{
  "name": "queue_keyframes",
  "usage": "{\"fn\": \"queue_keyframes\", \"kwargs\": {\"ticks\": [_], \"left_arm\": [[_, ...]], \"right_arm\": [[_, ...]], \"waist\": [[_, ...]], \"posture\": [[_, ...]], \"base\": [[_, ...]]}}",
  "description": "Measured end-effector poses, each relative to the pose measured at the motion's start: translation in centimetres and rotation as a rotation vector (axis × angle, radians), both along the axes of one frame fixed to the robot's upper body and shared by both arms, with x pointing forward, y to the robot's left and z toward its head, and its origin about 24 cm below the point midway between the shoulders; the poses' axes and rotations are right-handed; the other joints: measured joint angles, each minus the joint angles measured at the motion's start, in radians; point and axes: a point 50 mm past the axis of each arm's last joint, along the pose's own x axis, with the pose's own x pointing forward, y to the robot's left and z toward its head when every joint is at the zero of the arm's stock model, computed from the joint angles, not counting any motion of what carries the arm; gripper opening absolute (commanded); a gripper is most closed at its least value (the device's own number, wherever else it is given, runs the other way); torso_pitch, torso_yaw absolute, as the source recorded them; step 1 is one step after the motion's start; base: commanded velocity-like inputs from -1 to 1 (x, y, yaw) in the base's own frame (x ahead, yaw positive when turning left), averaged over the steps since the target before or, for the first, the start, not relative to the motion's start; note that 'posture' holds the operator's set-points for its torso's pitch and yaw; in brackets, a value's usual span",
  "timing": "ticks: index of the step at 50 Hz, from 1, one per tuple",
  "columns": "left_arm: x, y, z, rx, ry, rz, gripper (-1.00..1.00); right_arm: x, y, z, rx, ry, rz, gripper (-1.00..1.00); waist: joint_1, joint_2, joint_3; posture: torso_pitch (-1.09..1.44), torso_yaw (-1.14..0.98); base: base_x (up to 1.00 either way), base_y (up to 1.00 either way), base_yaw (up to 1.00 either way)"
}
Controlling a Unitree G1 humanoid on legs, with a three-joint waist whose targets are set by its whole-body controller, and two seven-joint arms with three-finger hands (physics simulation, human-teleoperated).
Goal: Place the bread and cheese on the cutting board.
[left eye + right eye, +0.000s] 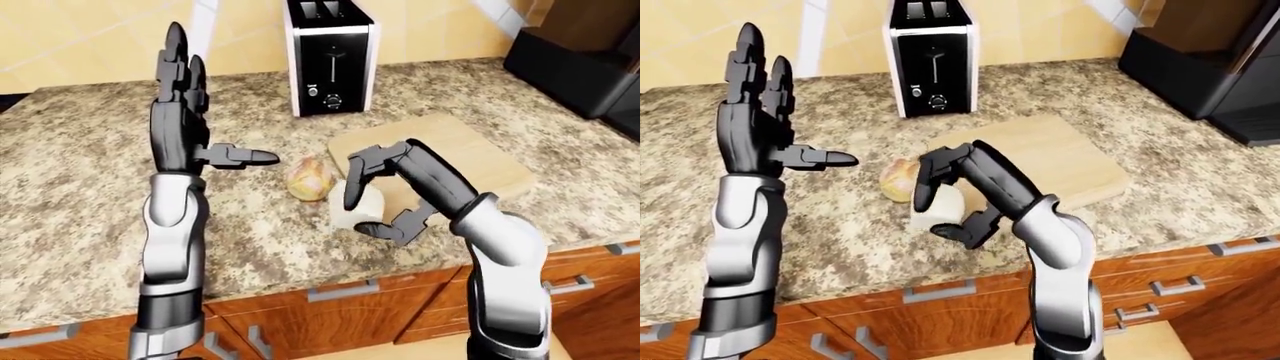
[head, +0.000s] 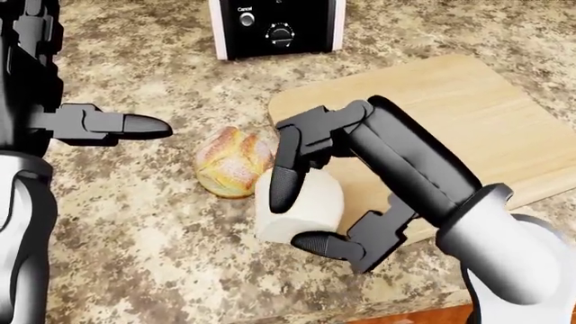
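Note:
A round golden bread roll (image 2: 229, 162) lies on the speckled counter, just left of the wooden cutting board (image 2: 468, 115). A pale cheese block (image 2: 310, 196) sits against the board's lower-left edge, touching the roll. My right hand (image 2: 297, 219) reaches in from the right, over the board. Its fingers (image 2: 281, 182) curl over the cheese's upper left and its thumb presses the lower side, so it closes round the block. My left hand (image 1: 205, 120) is raised left of the roll, open and empty, fingers pointing up and thumb (image 1: 245, 157) pointing toward the roll.
A black and white toaster (image 1: 330, 60) stands above the board, near the wall. A black appliance (image 1: 585, 64) sits at the top right. The counter edge (image 1: 330, 281) runs above wooden drawers with metal handles.

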Motion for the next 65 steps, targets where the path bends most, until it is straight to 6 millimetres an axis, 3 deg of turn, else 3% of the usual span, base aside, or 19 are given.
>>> {"fn": "queue_keyframes", "kwargs": {"ticks": [5, 16, 21, 25, 40, 41, 42, 47, 50, 53, 57, 61, 65], "left_arm": [[0.0, -0.2, 0.0, 0.000, -0.001, -0.007, 1.00], [0.0, -0.3, 0.1, 0.003, -0.002, -0.009, 1.00], [-0.1, -0.4, 0.1, 0.005, -0.005, -0.012, 1.00], [-0.3, -0.3, 0.2, 0.007, -0.011, -0.008, 1.00], [-0.2, -0.6, 0.2, 0.011, -0.010, -0.017, 1.00], [-0.3, -0.5, 0.2, 0.011, -0.010, -0.016, 1.00], [-0.3, -0.5, 0.2, 0.012, -0.011, -0.015, 1.00], [-0.2, -0.5, 0.2, 0.014, -0.011, -0.014, 1.00], [-0.2, -0.5, 0.2, 0.014, -0.012, -0.016, 1.00], [-0.3, -0.6, 0.2, 0.016, -0.014, -0.018, 1.00], [-0.3, -0.7, 0.2, 0.016, -0.014, -0.017, 1.00], [-0.2, -0.5, 0.1, 0.015, -0.010, -0.012, 1.00], [-0.1, -0.3, 0.0, 0.013, -0.001, -0.002, 1.00]], "right_arm": [[0.9, -1.1, 1.0, -0.019, -0.012, -0.024, -0.58], [6.2, -9.1, 2.1, -0.087, -0.011, -0.271, -0.59], [8.2, -12.3, 1.5, -0.124, -0.014, -0.365, -0.58], [8.8, -12.6, -0.3, -0.173, -0.008, -0.369, -0.58], [8.3, -15.4, 0.2, -0.255, -0.040, -0.457, -0.57], [8.3, -15.6, 0.2, -0.257, -0.040, -0.463, -0.30], [8.3, -15.7, 0.3, -0.258, -0.040, -0.469, -0.18], [8.3, -15.7, 0.7, -0.259, -0.054, -0.475, 0.28], [8.3, -15.5, 1.0, -0.259, -0.068, -0.467, 0.45], [8.3, -15.4, 1.1, -0.259, -0.074, -0.459, 0.80], [8.2, -15.2, 1.2, -0.254, -0.074, -0.451, 1.00], [8.2, -14.7, 1.5, -0.233, -0.073, -0.439, 1.00], [8.0, -12.6, 3.2, -0.177, -0.096, -0.382, 1.00]], "waist": [[0.000, -0.001, 0.002], [-0.005, -0.003, 0.003], [-0.004, -0.007, -0.001], [-0.004, -0.006, 0.001], [-0.001, -0.011, 0.002], [-0.001, -0.011, 0.002], [-0.002, -0.011, 0.002], [-0.003, -0.012, 0.002], [-0.003, -0.013, 0.002], [-0.003, -0.015, 0.000], [-0.003, -0.015, 0.000], [-0.004, -0.013, 0.001], [-0.004, -0.008, 0.006]], "posture": [[0.00, 0.00], [0.00, 0.00], [0.00, 0.00], [0.00, 0.00], [0.00, 0.00], [0.00, 0.00], [0.00, 0.00], [0.00, 0.00], [0.00, 0.00], [0.00, 0.00], [0.00, 0.00], [0.00, 0.00], [0.00, 0.00]], "base": [[0.00, 0.00, 0.00], [0.00, 0.00, 0.00], [0.00, 0.00, 0.00], [0.00, 0.00, 0.00], [0.00, 0.00, 0.00], [0.00, 0.00, 0.00], [0.00, 0.00, 0.00], [0.00, 0.00, 0.00], [0.00, 0.00, 0.00], [0.00, 0.00, 0.00], [0.00, 0.00, 0.00], [0.00, 0.00, 0.00], [0.00, 0.00, 0.00]]}}
